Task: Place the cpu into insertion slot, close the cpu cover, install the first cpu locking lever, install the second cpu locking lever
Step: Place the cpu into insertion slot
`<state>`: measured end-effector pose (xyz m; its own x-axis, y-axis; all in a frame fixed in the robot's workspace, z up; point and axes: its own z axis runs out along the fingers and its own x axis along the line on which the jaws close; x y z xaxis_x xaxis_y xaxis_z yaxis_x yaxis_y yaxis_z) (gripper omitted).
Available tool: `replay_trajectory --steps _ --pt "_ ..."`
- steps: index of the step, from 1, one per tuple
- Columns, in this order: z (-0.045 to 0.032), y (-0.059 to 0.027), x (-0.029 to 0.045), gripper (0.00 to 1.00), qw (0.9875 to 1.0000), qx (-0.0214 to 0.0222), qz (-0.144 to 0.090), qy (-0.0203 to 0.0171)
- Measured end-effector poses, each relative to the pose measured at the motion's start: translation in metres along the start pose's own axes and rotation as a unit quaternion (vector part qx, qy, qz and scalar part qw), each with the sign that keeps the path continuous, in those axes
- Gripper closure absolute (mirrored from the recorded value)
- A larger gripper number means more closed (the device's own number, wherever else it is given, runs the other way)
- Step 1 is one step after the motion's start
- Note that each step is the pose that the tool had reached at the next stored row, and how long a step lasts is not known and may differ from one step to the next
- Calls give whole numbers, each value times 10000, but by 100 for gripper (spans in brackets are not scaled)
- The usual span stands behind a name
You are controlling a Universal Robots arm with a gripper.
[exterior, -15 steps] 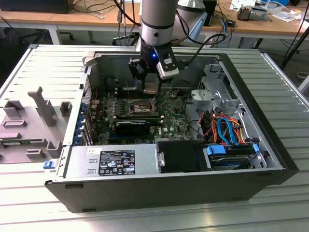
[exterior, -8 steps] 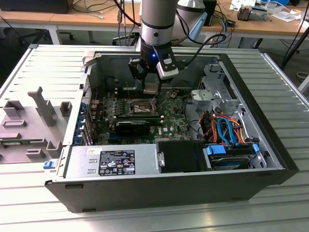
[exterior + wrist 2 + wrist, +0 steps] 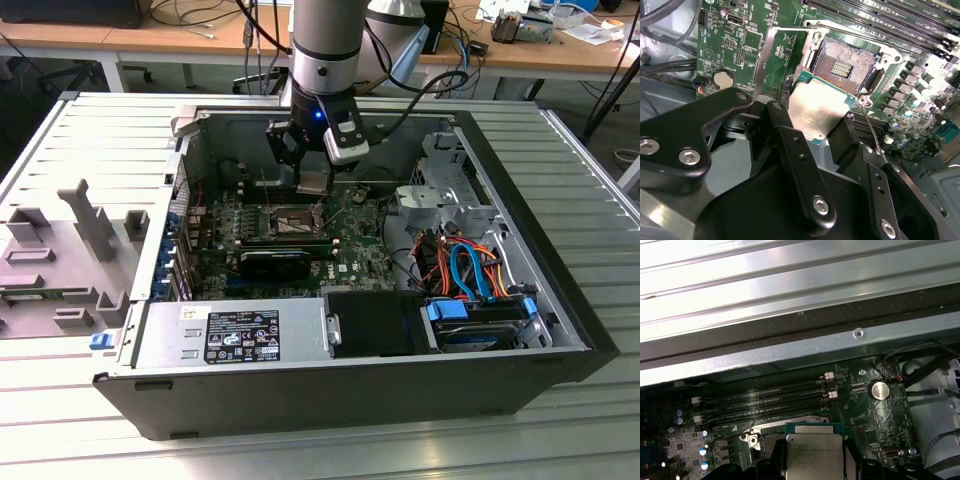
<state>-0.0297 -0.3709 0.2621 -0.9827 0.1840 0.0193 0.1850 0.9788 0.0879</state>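
My gripper hangs inside the open computer case, shut on the cpu. In the second wrist view the cpu shows its silver-grey top and green edge, tilted, between the black fingers. It is just short of the insertion slot and above it, not touching. The slot lies open, its contact field bare. The cpu cover stands raised at the slot's side. A thin wire locking lever sticks up beside the slot. In the first wrist view the cpu hovers over the slot's rim.
Long black memory slots run beside the socket, and a coin battery sits on the board. A black heatsink block lies in front of the socket. The case also holds a power supply, a drive cage and bundled cables.
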Motion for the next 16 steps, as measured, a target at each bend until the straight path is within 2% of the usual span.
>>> replay_trajectory --steps 16 --pt "1 0 0 45 9999 -2 104 -9"
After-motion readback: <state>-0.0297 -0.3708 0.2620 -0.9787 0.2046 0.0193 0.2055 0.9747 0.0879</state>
